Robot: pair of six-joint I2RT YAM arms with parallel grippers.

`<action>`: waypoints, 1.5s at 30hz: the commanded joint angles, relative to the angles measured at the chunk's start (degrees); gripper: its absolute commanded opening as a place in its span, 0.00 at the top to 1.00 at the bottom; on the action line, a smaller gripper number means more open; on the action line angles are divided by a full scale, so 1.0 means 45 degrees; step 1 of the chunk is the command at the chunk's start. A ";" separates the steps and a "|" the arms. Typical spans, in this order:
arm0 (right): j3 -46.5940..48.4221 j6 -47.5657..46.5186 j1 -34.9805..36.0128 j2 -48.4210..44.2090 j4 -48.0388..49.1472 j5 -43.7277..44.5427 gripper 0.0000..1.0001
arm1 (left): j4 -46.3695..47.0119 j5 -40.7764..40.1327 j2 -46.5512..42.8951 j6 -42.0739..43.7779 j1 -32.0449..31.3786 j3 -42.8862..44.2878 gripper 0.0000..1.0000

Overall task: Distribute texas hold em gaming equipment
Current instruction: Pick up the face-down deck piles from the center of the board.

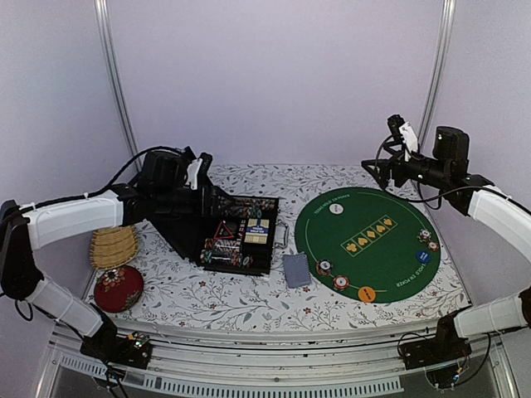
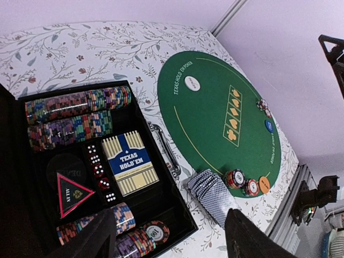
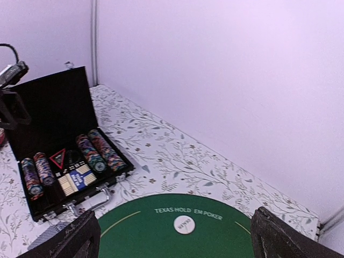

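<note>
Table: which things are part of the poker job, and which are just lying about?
Job: chips, white button, blue button, orange button, cards.
Lying about: basket, red ball; the case and mat only hold things.

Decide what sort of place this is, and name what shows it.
Probably a robot test booth: plain walls, left arm and right arm mounted side by side, green felt mat on a floral cloth.

White-shelled arms (image 1: 70,220) with black joints, black cables (image 1: 133,157) — dark pincers (image 1: 224,202).
</note>
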 commanded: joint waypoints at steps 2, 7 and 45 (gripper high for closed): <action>0.0277 0.0904 0.2225 0.0279 -0.0390 0.1111 0.01 | -0.1553 -0.0899 0.0271 0.0785 -0.1267 0.1132 0.29; 0.0536 0.2596 0.5913 0.1431 -0.1998 0.4870 0.06 | -0.1584 -0.0976 0.0518 0.0799 -0.1763 0.1461 0.28; 0.4655 0.9088 0.9771 1.0475 -0.6577 0.7991 0.01 | -0.0706 -0.1023 -0.0551 0.1179 -0.1493 0.0311 0.26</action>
